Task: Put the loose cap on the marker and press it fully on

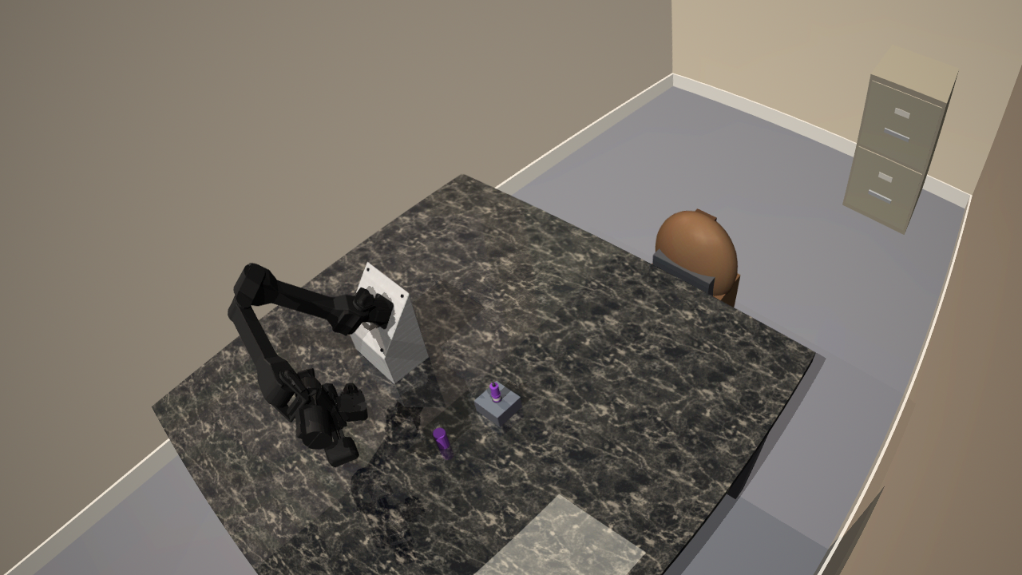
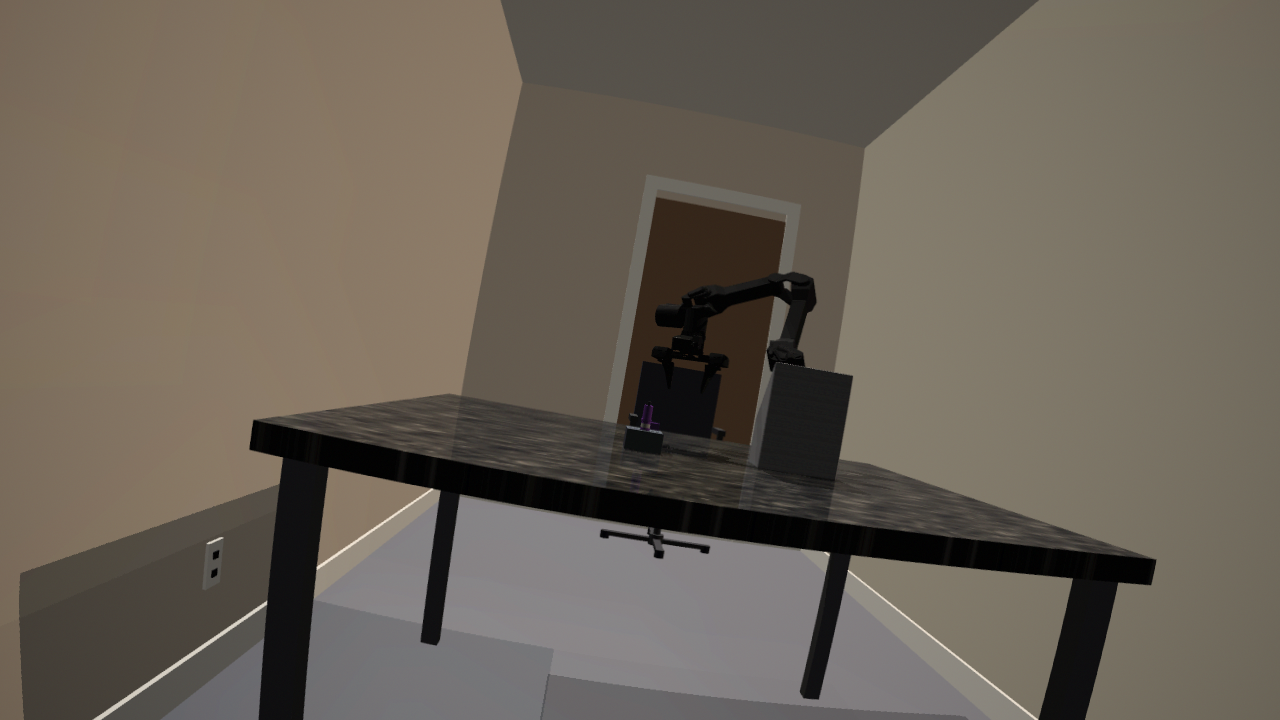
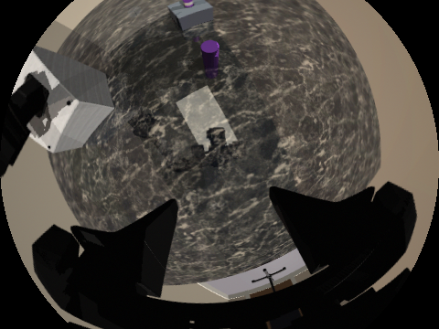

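Observation:
The grey holder block sits on the table. The purple marker stands upright in it, tip up and uncapped; its upper part is cut off in the wrist view. The purple cap stands upright on the table, apart from the block, on the arm's side of it; in the exterior view I cannot tell it from the marker. My gripper is open and empty, pointing down high above the table, to the arm's side of the cap. Nothing is between its fingers.
A tall grey box with a white sloped face stands on the table with the arm mounted on that face. A pale rectangle shows on the dark marbled table. A brown chair stands beyond the table edge.

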Motion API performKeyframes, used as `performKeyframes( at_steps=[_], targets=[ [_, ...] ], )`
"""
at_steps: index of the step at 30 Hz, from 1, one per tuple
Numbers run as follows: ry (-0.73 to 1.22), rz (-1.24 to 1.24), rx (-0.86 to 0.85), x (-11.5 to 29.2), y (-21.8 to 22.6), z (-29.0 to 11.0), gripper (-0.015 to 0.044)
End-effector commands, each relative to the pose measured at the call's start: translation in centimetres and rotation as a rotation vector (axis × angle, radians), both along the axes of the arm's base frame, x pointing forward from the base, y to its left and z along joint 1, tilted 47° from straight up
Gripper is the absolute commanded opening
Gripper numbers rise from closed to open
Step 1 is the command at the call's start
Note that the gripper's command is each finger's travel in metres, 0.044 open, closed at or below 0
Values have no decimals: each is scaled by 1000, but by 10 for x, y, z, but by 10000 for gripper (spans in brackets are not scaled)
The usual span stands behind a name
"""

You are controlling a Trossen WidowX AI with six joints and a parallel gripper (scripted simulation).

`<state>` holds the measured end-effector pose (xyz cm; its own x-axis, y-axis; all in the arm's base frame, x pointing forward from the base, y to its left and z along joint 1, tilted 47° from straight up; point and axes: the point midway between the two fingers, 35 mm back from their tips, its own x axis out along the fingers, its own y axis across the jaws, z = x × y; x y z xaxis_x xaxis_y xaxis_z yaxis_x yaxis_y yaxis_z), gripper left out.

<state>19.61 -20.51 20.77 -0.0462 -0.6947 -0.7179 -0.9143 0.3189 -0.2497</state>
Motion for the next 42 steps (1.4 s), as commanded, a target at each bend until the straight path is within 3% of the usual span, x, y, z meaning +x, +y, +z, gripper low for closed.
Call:
performKeyframes(
  at_steps=[1,6,24,37,42],
  targets=[
    [-7,-8,0,1,1,-1,374],
    [-200,-214,-2,28,17,-31,243],
    [-1010,-983,-104,78,107,-144,243],
    [-1020,-991,-106,79,109,-145,243],
    [-1021,-990,-107,78,83,-169,243]
  ],
)
